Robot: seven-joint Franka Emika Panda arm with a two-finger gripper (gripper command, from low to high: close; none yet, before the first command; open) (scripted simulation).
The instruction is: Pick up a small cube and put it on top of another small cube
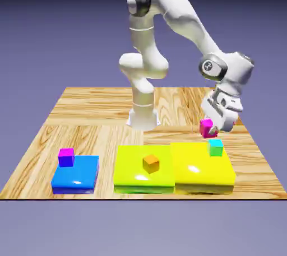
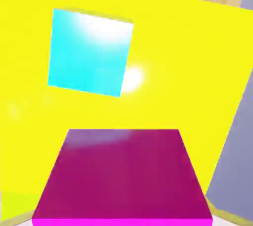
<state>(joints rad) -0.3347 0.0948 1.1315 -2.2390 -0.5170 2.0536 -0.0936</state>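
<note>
In the exterior view, the cyan-topped cube (image 1: 215, 148) sits on the yellow block (image 1: 196, 178). Just beyond, the pincer (image 1: 212, 129) is closed on the magenta-pink cube (image 1: 208, 128), which hangs slightly tilted above the wooden bench (image 1: 101, 133).

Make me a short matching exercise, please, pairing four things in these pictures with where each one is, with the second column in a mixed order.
Things:
1. magenta-pink cube
2. cyan-topped cube
3. orange cube
4. purple-blue cube with a magenta top

Places:
A. on the yellow-green block
B. in the closed gripper, off the table
C. at the blue block, on the exterior view's left
D. on the yellow block

Right pairs: 1-B, 2-D, 3-A, 4-C
</note>
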